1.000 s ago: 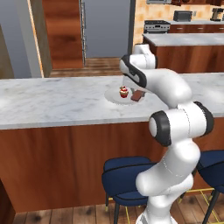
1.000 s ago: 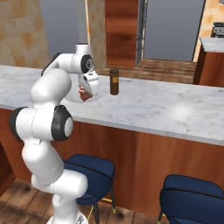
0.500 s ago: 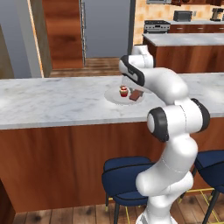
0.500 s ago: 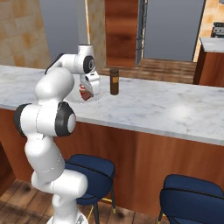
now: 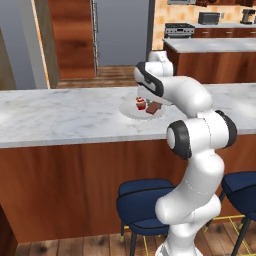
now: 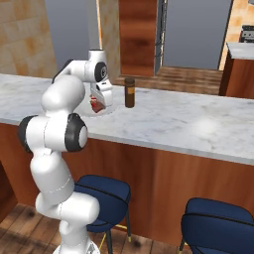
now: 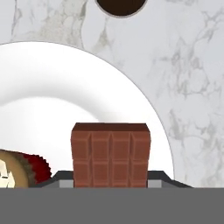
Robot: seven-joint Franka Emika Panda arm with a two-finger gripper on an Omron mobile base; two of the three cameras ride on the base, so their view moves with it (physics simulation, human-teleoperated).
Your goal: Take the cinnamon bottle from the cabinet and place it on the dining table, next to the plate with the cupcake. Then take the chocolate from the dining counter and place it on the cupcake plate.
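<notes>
On the marble dining table (image 5: pixel 60 117) lies the pale round plate (image 5: pixel 127 111) with the red-wrapped cupcake (image 5: pixel 141 104) on it. My gripper (image 5: pixel 153 104) points down over the plate's right part, shut on the chocolate (image 5: pixel 152 108). In the hand view the ridged brown chocolate (image 7: pixel 110 155) stands between my fingertips, over the white plate (image 7: pixel 65 96), with the cupcake (image 7: pixel 22 168) at its left. The dark cinnamon bottle (image 6: pixel 130 93) stands upright on the marble just beyond the plate. Its round cap (image 7: pixel 120 6) shows at the top of the hand view.
Blue stools (image 5: pixel 145 200) (image 6: pixel 218 223) stand below the table's front edge. Behind the table are a wooden doorway (image 6: pixel 139 34) and another marble counter (image 5: pixel 210 45) with a stove at the back wall. Bare marble (image 6: pixel 193 121) stretches right of the bottle.
My hand with the chocolate has shifted slightly left, further over the plate and closer to the cupcake. The bottle and plate have not moved.
</notes>
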